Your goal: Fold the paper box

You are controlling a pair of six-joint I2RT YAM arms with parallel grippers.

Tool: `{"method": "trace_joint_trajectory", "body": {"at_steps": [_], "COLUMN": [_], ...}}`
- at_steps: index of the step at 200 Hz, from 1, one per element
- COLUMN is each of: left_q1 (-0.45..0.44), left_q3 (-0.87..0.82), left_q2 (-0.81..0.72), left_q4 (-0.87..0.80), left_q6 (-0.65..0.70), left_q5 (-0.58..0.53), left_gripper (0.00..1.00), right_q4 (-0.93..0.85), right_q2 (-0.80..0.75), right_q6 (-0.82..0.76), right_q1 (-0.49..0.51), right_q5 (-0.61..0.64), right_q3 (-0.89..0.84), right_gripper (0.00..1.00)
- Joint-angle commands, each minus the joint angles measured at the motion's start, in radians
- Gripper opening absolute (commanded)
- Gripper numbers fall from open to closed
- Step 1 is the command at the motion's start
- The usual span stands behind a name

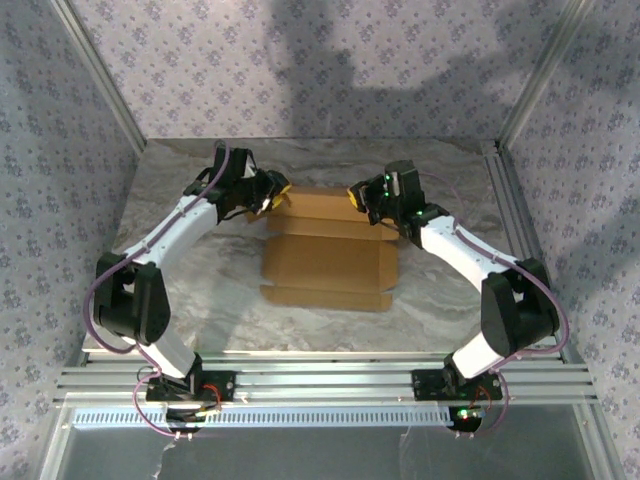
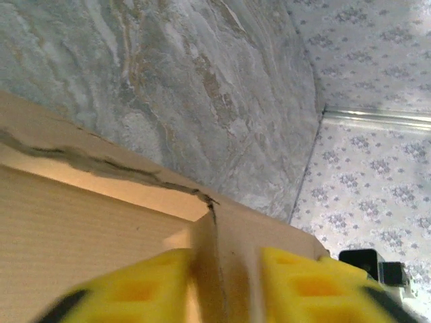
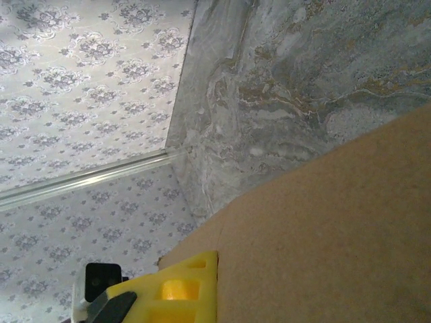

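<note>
The paper box (image 1: 330, 255) is a brown cardboard piece lying mid-table, its near panels flat and its far panel raised. My left gripper (image 1: 275, 195) is at the box's far left corner. In the left wrist view its yellow fingers (image 2: 155, 286) stand either side of an upright cardboard fold (image 2: 232, 242), opening around it. My right gripper (image 1: 362, 198) is at the far right corner. There, one yellow finger (image 3: 176, 289) lies flush against a cardboard panel (image 3: 323, 229), and that panel hides the other finger.
The marble table top (image 1: 210, 290) is ringed by patterned walls and aluminium posts (image 1: 520, 100). A rail (image 1: 510, 215) runs along the right edge. Bare table lies left, right and behind the box.
</note>
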Motion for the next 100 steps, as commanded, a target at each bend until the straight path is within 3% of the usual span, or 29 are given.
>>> {"method": "trace_joint_trajectory", "body": {"at_steps": [1,6,25,59,100], "left_q1": [0.018,0.022,0.055,0.08,0.077], "left_q3": [0.006,-0.017,-0.132,-0.358,-0.377], "left_q2": [-0.131,-0.16,-0.27,-0.416,-0.276], "left_q4": [-0.089,-0.09,-0.075,0.047,0.154], "left_q6": [0.14,0.163,0.238,0.415,0.646], "left_q5": [-0.094,-0.113,-0.162,-0.189,-0.1], "left_gripper": [0.63,0.67,0.67,0.48,0.5], "right_q4": [0.015,0.013,0.02,0.031,-0.082], "right_q2": [-0.027,-0.026,-0.028,-0.059,-0.126], "right_q6": [0.039,0.045,0.075,0.133,0.123], "right_q1": [-0.049,-0.061,-0.105,-0.167,-0.199], "right_q5": [-0.052,-0.066,-0.125,-0.205,-0.224], "right_q3": [0.005,0.013,0.028,0.051,0.096], "right_gripper": [0.0,0.0,0.0,0.0,0.0]}}
